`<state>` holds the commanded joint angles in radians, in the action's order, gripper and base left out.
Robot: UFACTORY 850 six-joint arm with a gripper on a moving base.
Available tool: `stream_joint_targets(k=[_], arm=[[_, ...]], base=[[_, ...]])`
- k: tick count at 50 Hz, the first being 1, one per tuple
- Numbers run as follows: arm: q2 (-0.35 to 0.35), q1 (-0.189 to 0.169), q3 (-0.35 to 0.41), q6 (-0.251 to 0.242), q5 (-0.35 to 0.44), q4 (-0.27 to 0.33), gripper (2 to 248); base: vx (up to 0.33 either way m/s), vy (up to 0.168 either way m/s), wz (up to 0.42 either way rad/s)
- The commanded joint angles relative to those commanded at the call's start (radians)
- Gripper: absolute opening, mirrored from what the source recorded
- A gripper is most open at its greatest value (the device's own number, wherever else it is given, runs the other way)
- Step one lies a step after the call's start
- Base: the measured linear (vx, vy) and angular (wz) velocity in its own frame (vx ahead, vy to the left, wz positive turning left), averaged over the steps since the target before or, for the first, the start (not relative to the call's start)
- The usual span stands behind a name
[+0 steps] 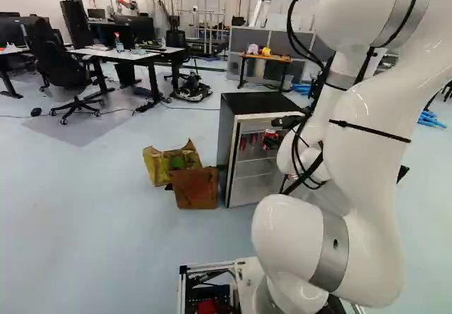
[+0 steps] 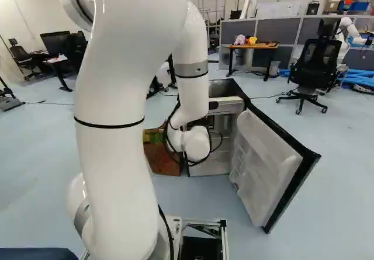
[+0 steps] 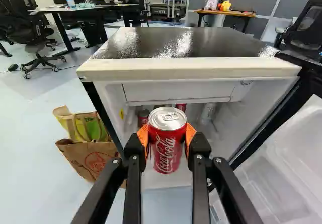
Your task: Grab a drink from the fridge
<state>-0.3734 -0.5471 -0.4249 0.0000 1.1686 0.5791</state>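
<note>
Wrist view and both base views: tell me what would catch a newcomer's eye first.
First, probably, the red soda can clamped between the orange pads of the gripper, in front of the open fridge. Next, the big white arm filling much of both base views, and the fridge door swung wide open, right of the arm in the right base view.

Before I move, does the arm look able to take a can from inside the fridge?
Probably not: the jaws are closed on a red can, so another can inside the fridge would have to wait. The way in looks free, though, with the fridge door swung open.
</note>
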Motion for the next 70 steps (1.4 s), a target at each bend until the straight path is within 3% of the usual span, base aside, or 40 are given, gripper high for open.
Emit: stream_joint_targets(k=[47, 70], arm=[[0.162, 0.001, 0.042, 0.0, -0.1, 0.0, 93], [0.238, 0.002, 0.056, 0.0, -0.101, -0.001, 93]], base=[[0.0, 0.0, 0.0], [0.0, 0.0, 0.0]])
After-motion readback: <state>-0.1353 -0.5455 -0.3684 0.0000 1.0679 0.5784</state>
